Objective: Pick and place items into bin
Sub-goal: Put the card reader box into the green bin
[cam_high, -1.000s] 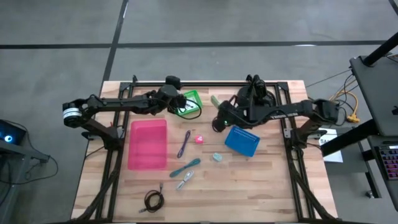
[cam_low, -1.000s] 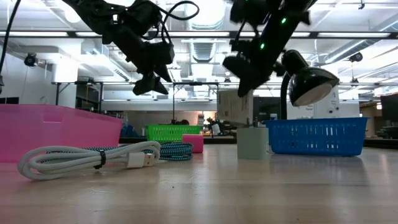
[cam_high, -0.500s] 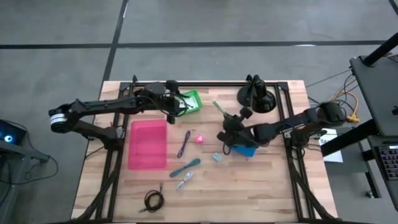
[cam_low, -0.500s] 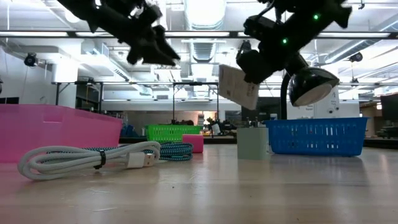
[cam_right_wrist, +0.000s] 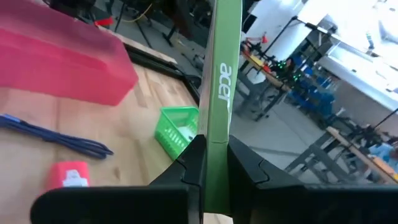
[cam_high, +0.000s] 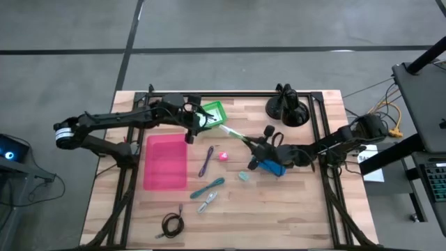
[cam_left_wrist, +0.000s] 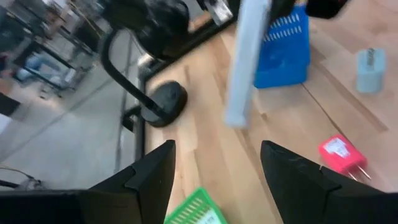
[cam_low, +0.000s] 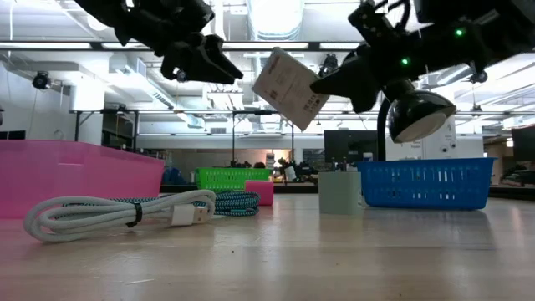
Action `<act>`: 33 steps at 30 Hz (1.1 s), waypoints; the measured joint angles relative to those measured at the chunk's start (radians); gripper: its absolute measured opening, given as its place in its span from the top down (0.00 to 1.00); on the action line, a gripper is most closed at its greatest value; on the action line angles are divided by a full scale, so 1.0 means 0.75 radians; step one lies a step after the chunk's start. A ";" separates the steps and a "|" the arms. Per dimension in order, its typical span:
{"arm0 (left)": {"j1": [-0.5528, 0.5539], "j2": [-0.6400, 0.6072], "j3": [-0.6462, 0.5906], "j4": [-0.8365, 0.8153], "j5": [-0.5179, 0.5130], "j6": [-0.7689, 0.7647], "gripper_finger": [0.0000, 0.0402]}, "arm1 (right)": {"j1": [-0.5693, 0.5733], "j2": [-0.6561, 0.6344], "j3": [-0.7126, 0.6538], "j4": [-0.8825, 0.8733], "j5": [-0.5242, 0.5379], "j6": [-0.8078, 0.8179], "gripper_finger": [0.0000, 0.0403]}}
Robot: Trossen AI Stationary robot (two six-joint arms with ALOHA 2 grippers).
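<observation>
We swung the bar off the blue bin, right gripper clamped; it pointed toward our half-open left gripper.

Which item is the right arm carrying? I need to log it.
Start at the blue basket right of table centre; the right gripper hovers beside it, shut on a pale green block. Unlike the other items, this flat slab is held aloft, toward the green basket.
</observation>
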 joint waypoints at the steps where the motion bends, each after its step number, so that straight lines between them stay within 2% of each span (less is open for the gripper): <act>1: -0.001 0.011 0.000 0.013 0.001 0.000 0.45 | -0.001 0.001 -0.013 0.028 0.000 -0.019 0.94; 9: -0.015 0.120 0.003 0.097 0.003 0.003 0.45 | -0.023 0.003 -0.037 0.060 -0.102 -0.134 0.94; 15: -0.034 0.175 0.004 0.238 0.003 0.079 0.45 | -0.067 0.003 -0.039 0.031 -0.105 -0.167 0.94; 33: -0.083 0.308 0.040 0.332 0.008 0.088 0.45 | -0.106 0.003 -0.039 -0.020 -0.109 -0.171 0.94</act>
